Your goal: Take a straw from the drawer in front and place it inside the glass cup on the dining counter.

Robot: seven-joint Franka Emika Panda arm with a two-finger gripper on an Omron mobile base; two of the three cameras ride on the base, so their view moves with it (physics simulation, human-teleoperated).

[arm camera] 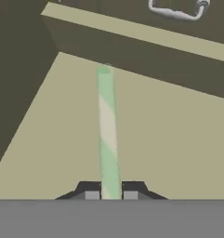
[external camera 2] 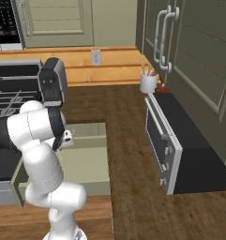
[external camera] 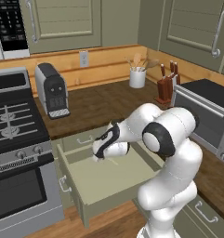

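A: Start closest in. What is the gripper (arm camera: 111,195) doing?

B: In the hand view its two dark fingertips (arm camera: 91,191) stand pressed against either side of the straw (arm camera: 107,135), so it is clamped on the straw. The straw is striped pale green and cream, and it runs straight away from the fingers across the drawer floor to the drawer's far wall.

A: And from the base cameras?

B: In the left base view the hand (external camera: 105,145) is lowered into the open drawer (external camera: 114,179), the wide sage-green one pulled out below the counter. A thin pale line, the straw (external camera: 112,161), shows just beside the hand over the drawer floor. In the right base view the gripper (external camera 2: 66,138) sits at the drawer's (external camera 2: 88,171) back part, largely behind the arm.

A: What lies around the drawer?

B: The stove (external camera: 13,139) is beside it on the left in the left base view. Behind it, on the dark wood counter (external camera: 102,104), stands a coffee machine. A toaster oven (external camera: 207,116) sits on the counter to the right.

A: Further back?

B: A white utensil crock (external camera: 137,76) stands near the wall, and a knife block (external camera: 166,86) is close to the toaster oven. Sage-green cabinets (external camera: 62,21) hang above.
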